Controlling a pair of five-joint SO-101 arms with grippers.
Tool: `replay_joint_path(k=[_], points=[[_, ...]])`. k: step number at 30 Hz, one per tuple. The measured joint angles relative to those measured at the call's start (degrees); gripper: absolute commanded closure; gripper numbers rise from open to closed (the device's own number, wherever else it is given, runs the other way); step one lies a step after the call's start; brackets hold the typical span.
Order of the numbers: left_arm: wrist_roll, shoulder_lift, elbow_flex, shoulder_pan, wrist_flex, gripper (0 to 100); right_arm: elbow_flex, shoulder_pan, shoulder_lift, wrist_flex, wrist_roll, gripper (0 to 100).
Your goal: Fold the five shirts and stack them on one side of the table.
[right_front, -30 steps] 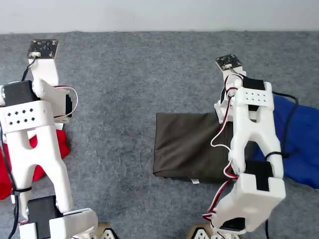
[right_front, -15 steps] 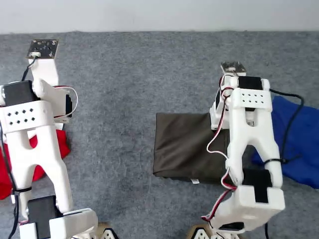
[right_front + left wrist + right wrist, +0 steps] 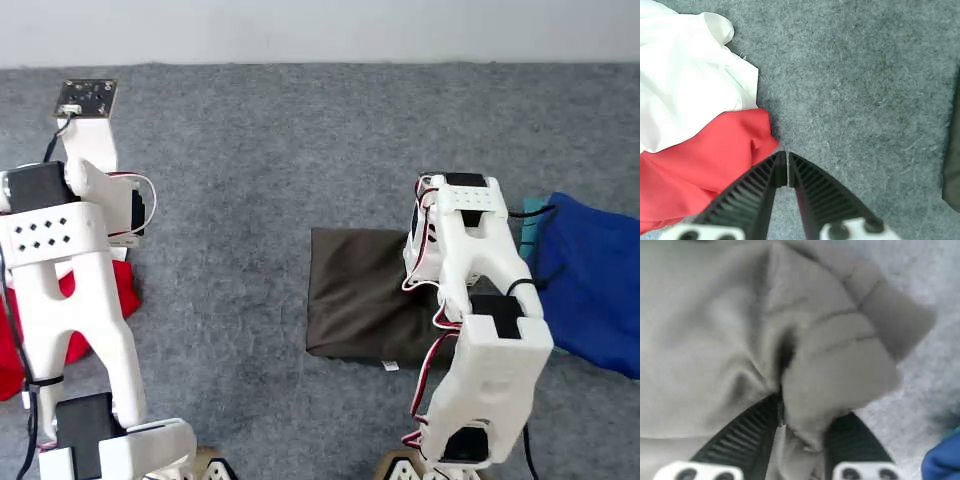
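Back came the right end effector [image 3: 790, 415], pinching the brown shirt [image 3: 360, 300] on the bench [image 3: 250, 150]. Best pull slow and low so edges match. The left end effector [image 3: 788, 170] is closed on nothing.

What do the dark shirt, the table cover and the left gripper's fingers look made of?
Dark shirt: soft matte knit, likely cotton jersey; it bunches in loose folds.
Table cover: grey felt or low-pile carpet, fuzzy and mottled.
Left gripper's fingers: hard black plastic, ribbed inner faces, possibly printed.
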Motion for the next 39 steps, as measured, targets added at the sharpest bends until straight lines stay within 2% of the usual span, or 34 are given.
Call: replay_joint_path(k=[5, 8, 10, 17, 20, 22, 27, 29, 34, 39], points=[[0.0, 0.0, 0.0, 0.0, 0.0, 99, 0.2, 1.3, -0.8, -2.8, 5.5, 98.8], [0.0, 0.0, 0.0, 0.0, 0.0, 99, 0.3, 2.3, -1.4, -6.7, 12.3, 98.8], [0.0, 0.0, 0.0, 0.0, 0.0, 99, -0.5, 2.9, -1.5, -9.1, 19.9, 98.8], [0.0, 0.0, 0.0, 0.0, 0.0, 99, -7.2, 1.9, -1.3, -19.6, 54.9, 98.8], [0.0, 0.0, 0.0, 0.0, 0.0, 99, -8.0, -1.4, -1.2, -22.0, 65.1, 98.7], [0.0, 0.0, 0.0, 0.0, 0.0, 99, -8.5, -3.8, -0.4, -22.9, 68.2, 98.0], [0.0, 0.0, 0.0, 0.0, 0.0, 99, -8.7, -5.5, 1.0, -25.1, 69.5, 84.6], [0.0, 0.0, 0.0, 0.0, 0.0, 99, -8.7, -5.5, 1.0, -25.4, 67.3, 81.6], [-0.2, 0.0, 0.0, 0.0, 0.0, 99, -8.7, -5.5, -3.6, -25.5, 51.7, 77.9], [-0.2, 0.0, 0.0, 0.0, 0.0, 99, -8.7, -5.5, -9.8, -19.7, 34.6, 74.9]])
